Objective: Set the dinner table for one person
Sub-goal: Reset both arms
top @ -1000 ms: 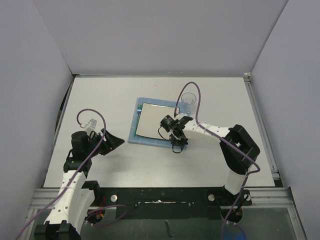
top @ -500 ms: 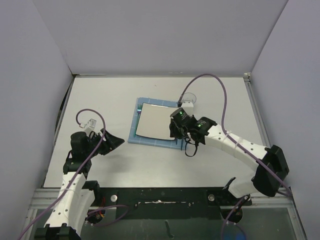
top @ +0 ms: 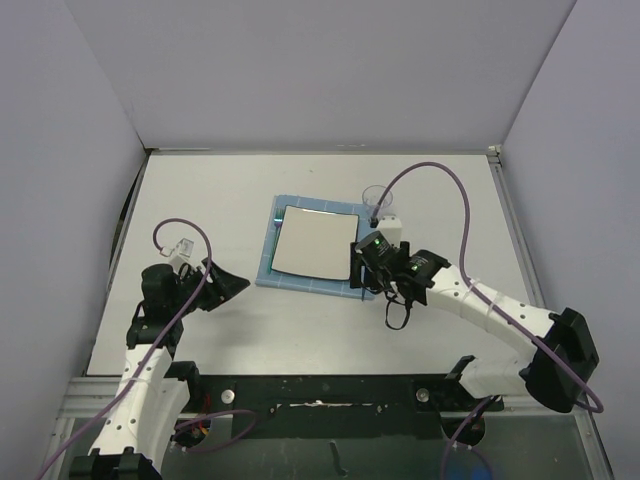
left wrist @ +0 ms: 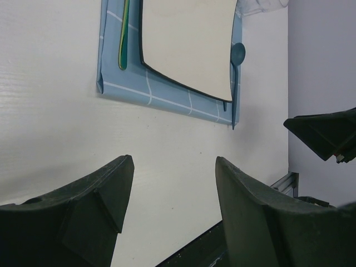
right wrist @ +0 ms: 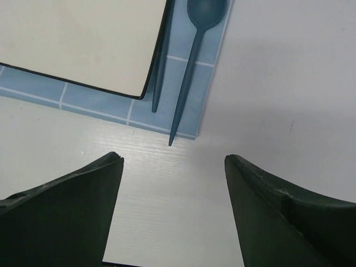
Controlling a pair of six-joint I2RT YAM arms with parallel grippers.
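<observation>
The dinner table (top: 200, 200) carries a blue grid placemat (top: 268, 262) with a square white dark-rimmed plate (top: 312, 245) on it. To the right of the plate, a blue spoon (right wrist: 194, 55) and a blue knife (right wrist: 161, 72) lie on the placemat (right wrist: 94, 100). A green utensil (left wrist: 123, 33) lies left of the plate (left wrist: 186, 44). My right gripper (right wrist: 173, 158) is open and empty, just behind the spoon's handle tip, at the mat's near right corner (top: 362, 285). At the table's left, my left gripper (top: 228, 283) is open and empty over bare tabletop (left wrist: 173, 167).
A clear glass (top: 378, 203) stands beyond the placemat's far right corner. Grey walls close in the table at the back and both sides. A metal rail (top: 320, 385) runs along the near edge. A purple cable (top: 430, 175) arcs above the right arm.
My right gripper's jaws went from shut to open, with the spoon lying on the placemat. The right arm's elbow swung out to the right. The left arm has not moved.
</observation>
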